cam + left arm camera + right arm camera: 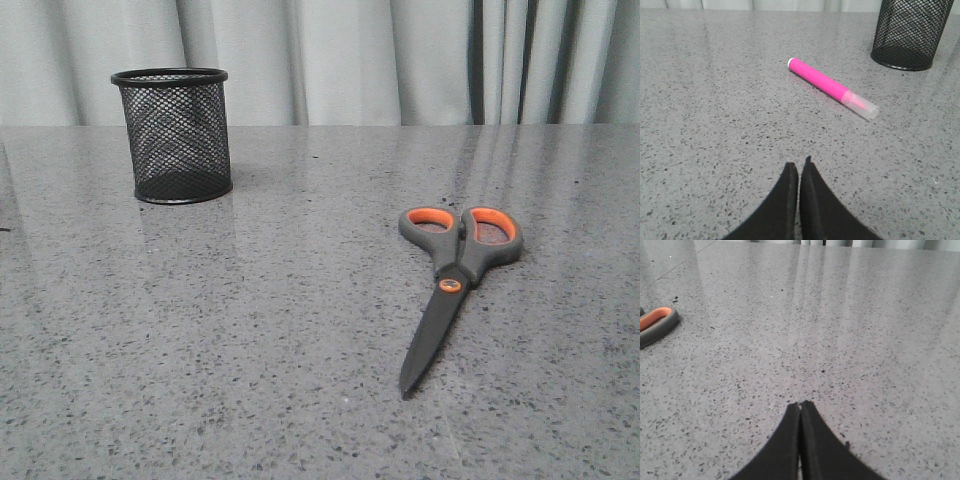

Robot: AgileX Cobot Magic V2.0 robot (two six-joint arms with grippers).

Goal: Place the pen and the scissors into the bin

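Note:
The pink pen lies flat on the grey stone table, only in the left wrist view, a short way from the black mesh bin. The bin stands upright at the back left in the front view. The scissors lie closed at the right of the table, handles away from me, blades toward the front. One orange-lined handle loop shows in the right wrist view. My left gripper is shut and empty, short of the pen. My right gripper is shut and empty, to the side of the scissors. Neither gripper shows in the front view.
The speckled grey table runs back to a pale curtain. Nothing else stands on the table in these views.

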